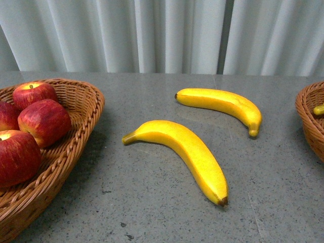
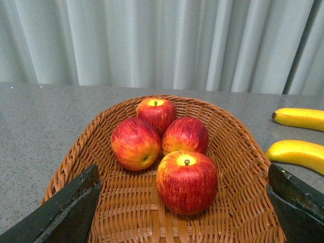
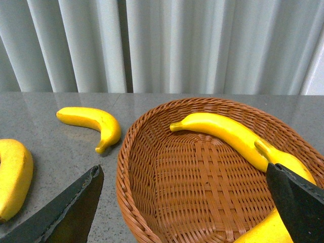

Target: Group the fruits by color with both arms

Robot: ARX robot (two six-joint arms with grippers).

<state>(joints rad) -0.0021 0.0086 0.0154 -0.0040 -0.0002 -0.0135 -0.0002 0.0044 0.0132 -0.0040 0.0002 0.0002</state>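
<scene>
Several red apples lie in the wicker basket at the left. Two yellow bananas rest on the table, the nearer one in the middle and the farther one behind it to the right. My left gripper hangs open over the apple basket, its jaws wide on either side of the nearest apple. Over the right basket my right gripper is open and empty. That basket holds bananas. Neither arm shows in the front view.
The right basket is cut off at the front view's right edge, with a banana tip showing inside. Grey speckled table runs between the baskets. Pale curtains hang behind.
</scene>
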